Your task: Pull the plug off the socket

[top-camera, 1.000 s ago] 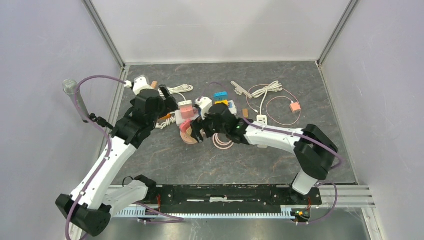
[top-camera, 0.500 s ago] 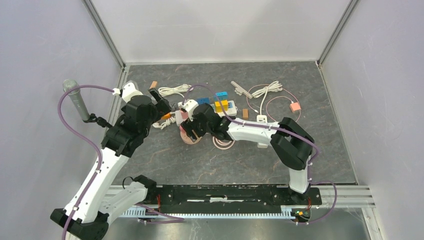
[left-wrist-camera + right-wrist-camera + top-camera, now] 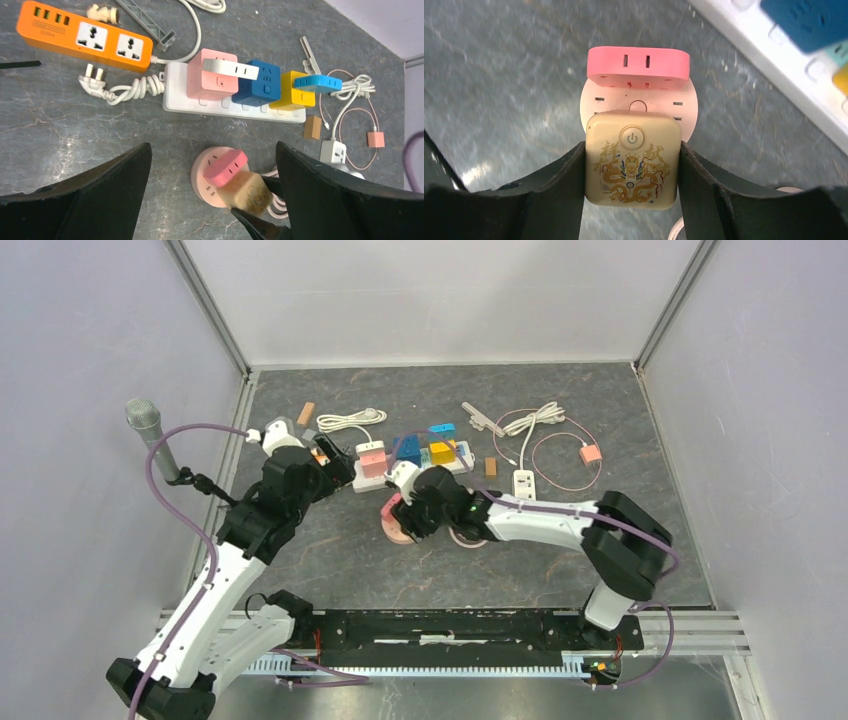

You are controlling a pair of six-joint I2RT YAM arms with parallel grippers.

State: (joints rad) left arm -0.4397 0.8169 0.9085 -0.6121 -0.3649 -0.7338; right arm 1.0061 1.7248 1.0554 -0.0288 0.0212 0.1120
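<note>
Both fingers of the right gripper [image 3: 632, 159] have come inward during the last second and now press the two sides of the cream square plug with a gold dragon print [image 3: 632, 167], so the grasp seems made (the pull itself is not yet done). The plug sits between the jaws, still seated on the round pink socket [image 3: 639, 106]. The left gripper [image 3: 212, 150] hangs above, spread wide and empty.

1. A lab robot test cell: plain grey panel walls [image 3: 100, 340] framed by aluminium posts [image 3: 205, 305] enclose the dark table [image 3: 330, 570].
2. A microphone [image 3: 143, 418] stands left of the jaws of the left gripper [image 3: 336, 464].
3. A mounting rail [image 3: 430, 625] runs along the near edge of the table.
</note>
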